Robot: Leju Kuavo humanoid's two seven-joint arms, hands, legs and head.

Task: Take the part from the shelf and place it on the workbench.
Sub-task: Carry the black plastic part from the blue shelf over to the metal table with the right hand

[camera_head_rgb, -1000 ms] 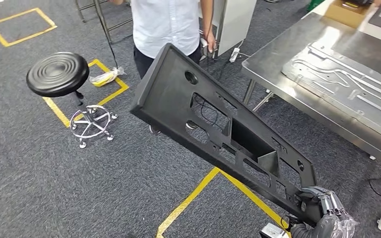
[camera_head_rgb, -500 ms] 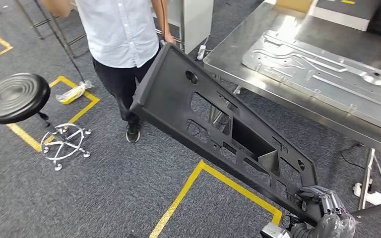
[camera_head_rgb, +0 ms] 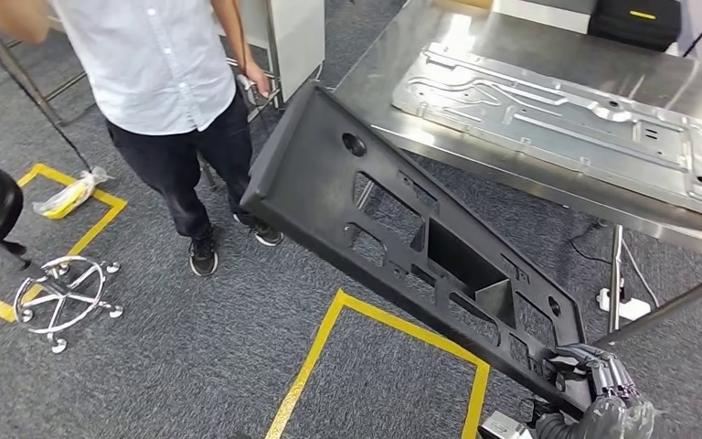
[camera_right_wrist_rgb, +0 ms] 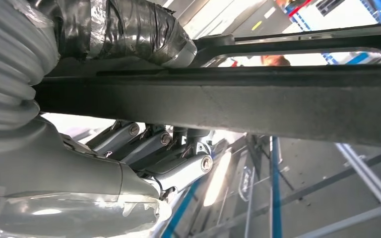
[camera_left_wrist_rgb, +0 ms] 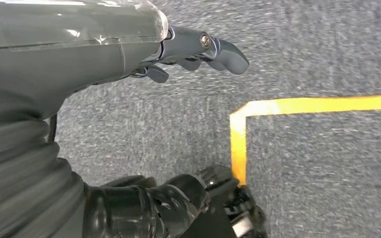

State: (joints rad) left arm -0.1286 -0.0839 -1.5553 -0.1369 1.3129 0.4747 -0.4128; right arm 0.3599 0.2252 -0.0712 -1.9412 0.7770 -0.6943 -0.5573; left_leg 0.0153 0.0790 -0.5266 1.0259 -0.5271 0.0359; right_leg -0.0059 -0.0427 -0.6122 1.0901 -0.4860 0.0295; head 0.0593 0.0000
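Right hand (camera_head_rgb: 594, 389): grips lower-right end of long black perforated plastic panel (camera_head_rgb: 402, 233).
Left hand (camera_left_wrist_rgb: 198, 49): fingers loosely apart, holding nothing.
Surroundings: person in white shirt (camera_head_rgb: 160, 73) upper left; steel workbench (camera_head_rgb: 375, 82) upper right.

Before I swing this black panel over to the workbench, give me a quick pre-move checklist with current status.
1. Right hand grips the black panel at its lower corner: ok.
2. Grip firmness with the long panel overhanging: cannot tell.
3. Left hand free, holding nothing, above the carpet: ok.
4. Person stands right beside the panel's far end: not ok.
5. Workbench landing space: not ok, a metal plate covers much of it.
6. Panel already on the workbench: not ok, it hangs above the floor.
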